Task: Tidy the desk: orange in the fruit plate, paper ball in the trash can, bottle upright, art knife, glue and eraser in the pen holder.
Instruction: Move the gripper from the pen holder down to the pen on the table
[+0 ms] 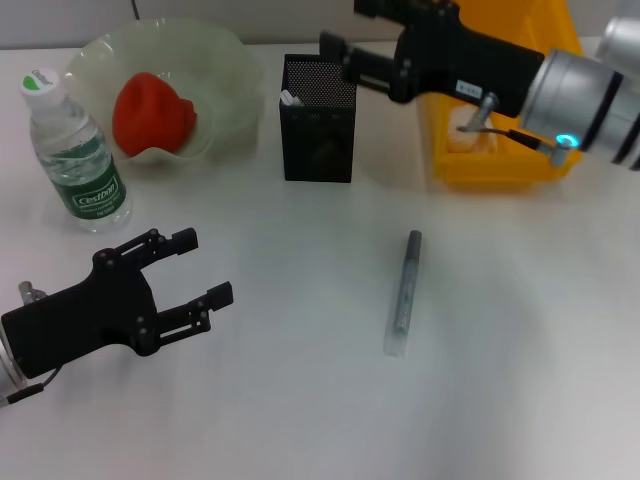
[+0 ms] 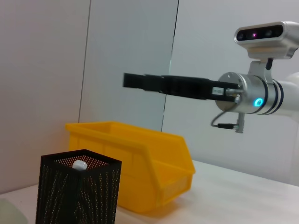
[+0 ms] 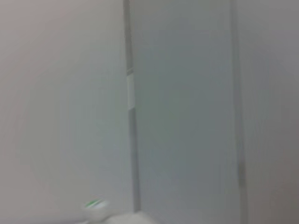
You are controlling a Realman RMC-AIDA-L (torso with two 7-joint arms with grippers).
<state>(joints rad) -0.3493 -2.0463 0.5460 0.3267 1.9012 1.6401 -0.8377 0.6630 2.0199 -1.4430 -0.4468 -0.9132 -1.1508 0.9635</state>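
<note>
The orange (image 1: 152, 113) lies in the pale green fruit plate (image 1: 225, 60) at the back left. The bottle (image 1: 76, 155) stands upright to the left of the plate; its cap shows in the right wrist view (image 3: 94, 204). The black mesh pen holder (image 1: 318, 120) stands at the back middle with a white item (image 1: 290, 99) inside, also seen in the left wrist view (image 2: 79, 164). The grey art knife (image 1: 405, 290) lies on the table. My right gripper (image 1: 342, 27) moves open and empty, high up and to the right of the pen holder. My left gripper (image 1: 208, 265) is open and empty at the front left.
A yellow bin (image 1: 500, 150) stands at the back right under my right arm; it also shows in the left wrist view (image 2: 140, 163). White table (image 1: 300, 400) all around.
</note>
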